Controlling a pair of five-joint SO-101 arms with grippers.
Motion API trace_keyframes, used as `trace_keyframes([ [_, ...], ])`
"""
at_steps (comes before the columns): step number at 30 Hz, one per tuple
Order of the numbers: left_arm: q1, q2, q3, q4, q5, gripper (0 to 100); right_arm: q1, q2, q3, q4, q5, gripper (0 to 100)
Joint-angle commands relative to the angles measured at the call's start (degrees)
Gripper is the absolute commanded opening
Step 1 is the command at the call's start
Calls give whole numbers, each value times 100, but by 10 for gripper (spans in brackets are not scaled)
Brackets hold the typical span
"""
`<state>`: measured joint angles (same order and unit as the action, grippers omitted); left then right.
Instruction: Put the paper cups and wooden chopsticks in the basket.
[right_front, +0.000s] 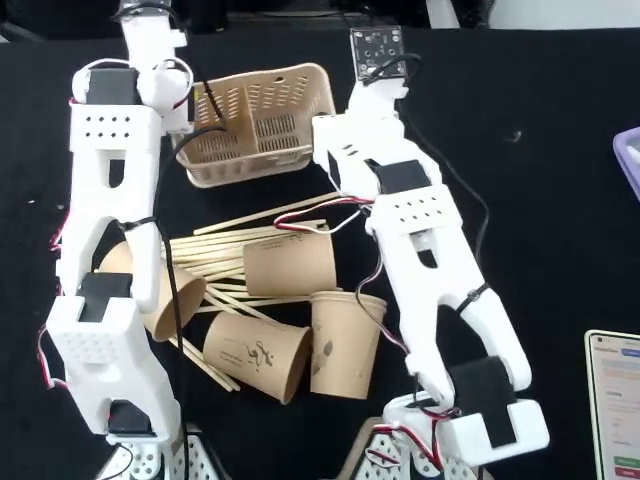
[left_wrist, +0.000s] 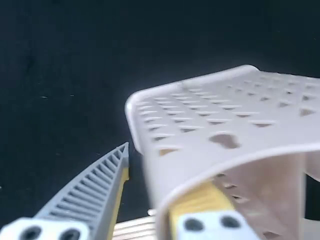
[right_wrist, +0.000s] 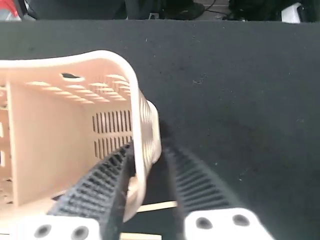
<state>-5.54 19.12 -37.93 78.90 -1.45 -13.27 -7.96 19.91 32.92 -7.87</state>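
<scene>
Left gripper (left_wrist: 160, 172) sits astride the basket (left_wrist: 225, 125) wall. My grey ridged finger (left_wrist: 95, 190) is outside, a dark gap off the wall; the yellow-faced one (left_wrist: 197, 200) is inside, under the rim. The basket is tilted, a perforated face towards me. Pale chopsticks (left_wrist: 132, 229) lie just below on the black table (left_wrist: 75, 60).

Even, diffuse light from above falls on the matte black desk (right_front: 560, 120), which returns almost no glare. The white arms (right_front: 110, 160) are the brightest surfaces (close to washing out on their upper faces). Shadows are faint, deepest inside the basket (right_front: 300, 100) and beneath the paper cups (right_front: 290, 265). In the left wrist view the near basket wall is blurred. The room behind the desk in the right wrist view is dim.
</scene>
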Motion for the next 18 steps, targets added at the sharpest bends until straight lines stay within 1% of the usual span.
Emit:
trace_keyframes([
  [1,-312,-132,-127,-158,-79,228,-18,-303,-207,-185,-9,161],
  [3,-321,-141,-242,-158,-79,242,-9,-268,-391,-176,-9,155],
  [9,-268,-105,-567,-132,-88,242,-9,-251,-743,-167,0,155],
  [11,-251,-79,-514,-132,-88,241,-9,-251,-760,-158,0,119],
  [12,-251,-70,-479,-62,-88,230,-9,-251,-725,-158,0,75],
  [13,-251,-70,-426,44,-88,195,-9,-251,-664,-185,0,20],
  [14,-251,-70,-374,149,-88,136,-9,-251,-611,-193,9,8],
  [15,-251,-70,-312,246,-88,58,-9,-251,-549,-185,9,25],
  [16,-251,-70,-259,316,-105,13,-9,-251,-488,-185,9,17],
  [17,-268,-70,-207,422,-97,47,-18,-251,-444,-193,9,8],
  [18,-295,-70,-189,510,-97,59,-18,-251,-391,-193,9,12],
])
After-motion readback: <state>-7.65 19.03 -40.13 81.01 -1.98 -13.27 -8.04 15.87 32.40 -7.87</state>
